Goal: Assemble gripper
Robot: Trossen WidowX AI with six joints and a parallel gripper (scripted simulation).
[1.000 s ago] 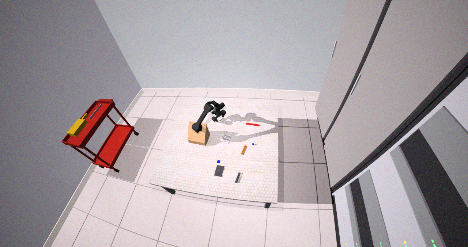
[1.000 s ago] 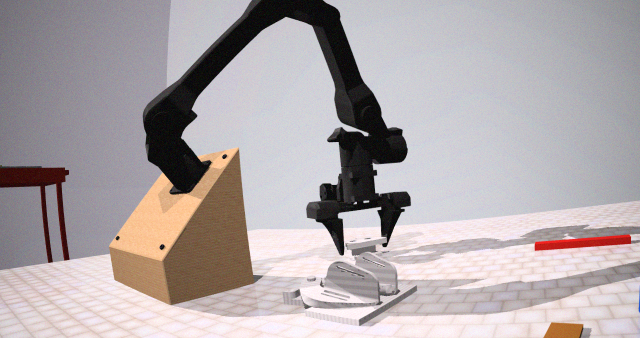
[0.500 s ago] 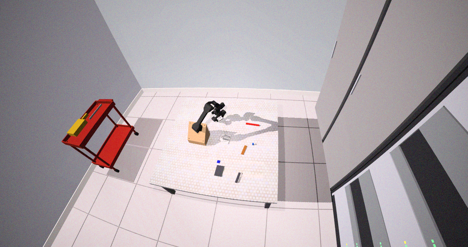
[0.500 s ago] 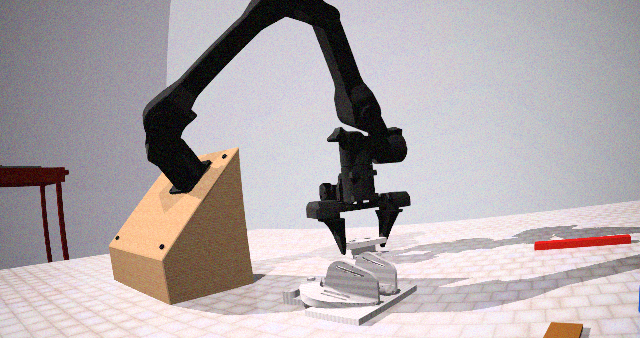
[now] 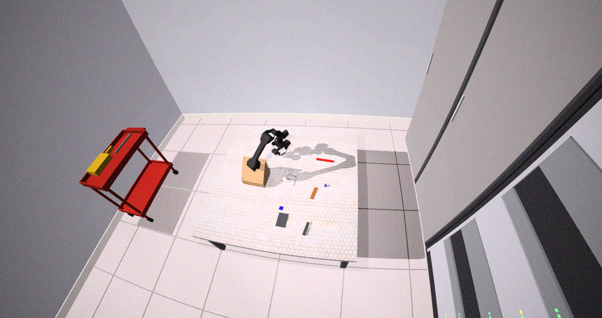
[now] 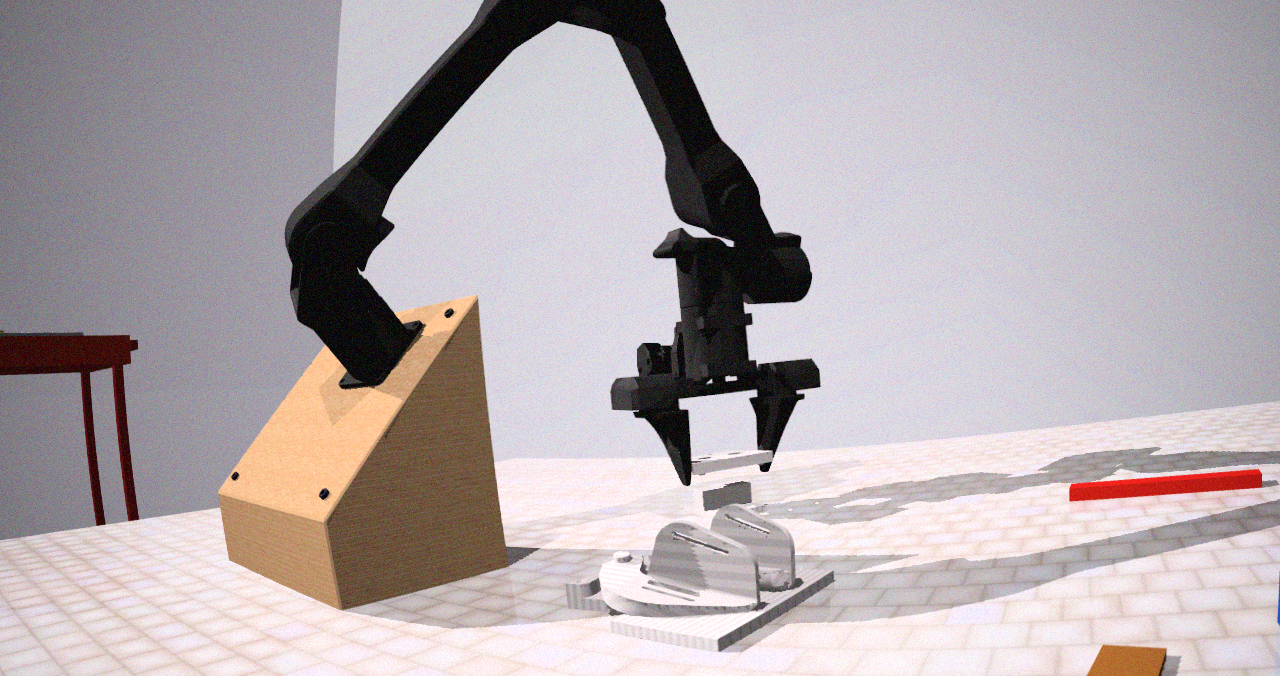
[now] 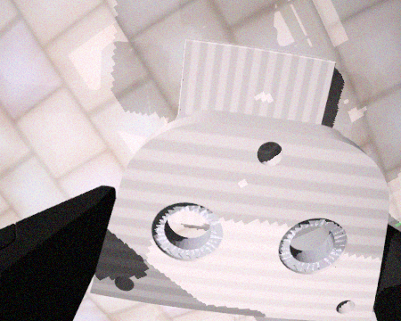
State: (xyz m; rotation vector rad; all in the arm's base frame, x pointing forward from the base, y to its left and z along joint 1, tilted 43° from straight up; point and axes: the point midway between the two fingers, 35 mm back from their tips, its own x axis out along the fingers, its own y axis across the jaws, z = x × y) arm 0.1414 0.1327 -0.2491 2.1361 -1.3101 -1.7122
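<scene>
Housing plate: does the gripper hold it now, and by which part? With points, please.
Yes, the gripper [image 6: 726,475] holds the housing plate [image 6: 733,461] [image 7: 254,192] by its two opposite side edges.

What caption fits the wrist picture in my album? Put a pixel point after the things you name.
Black gripper fingers around a striped plate [image 7: 254,178] with two toothed holes.
</scene>
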